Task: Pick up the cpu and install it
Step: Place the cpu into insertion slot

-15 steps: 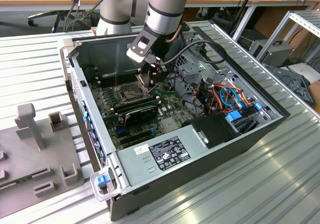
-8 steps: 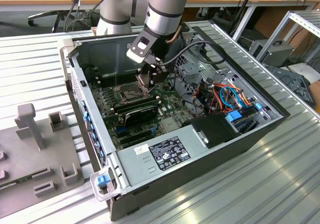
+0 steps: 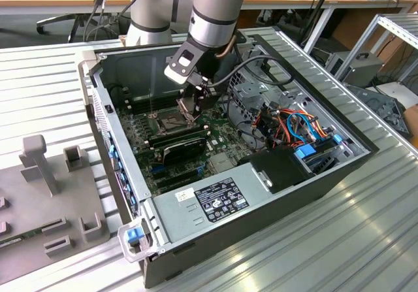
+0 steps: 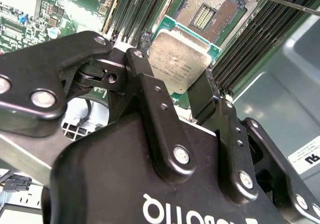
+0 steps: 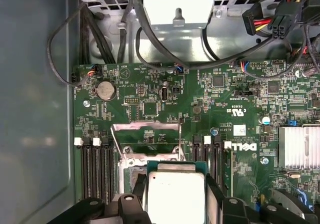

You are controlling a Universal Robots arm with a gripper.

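My gripper (image 3: 193,106) is down inside the open computer case (image 3: 111,142), over the green motherboard (image 3: 219,138). It is shut on the cpu (image 4: 177,58), a small silver-grey square chip on a green edge, pinched between the two black fingers (image 4: 202,96). In the first wrist view the cpu (image 5: 175,199) hangs flat just above the open dark socket (image 5: 129,168), partly covering it. The socket's hinged metal frame (image 5: 145,130) is swung up and open. In the second wrist view the socket's contact field (image 4: 210,8) lies uncovered just beyond the chip.
Black memory slots (image 5: 95,166) flank the socket on both sides. A finned heatsink (image 5: 299,145) sits on the board. Bundled cables (image 3: 294,122) and a drive cage fill the case at the exterior view's right. A grey fixture plate (image 3: 46,194) lies outside at the left.
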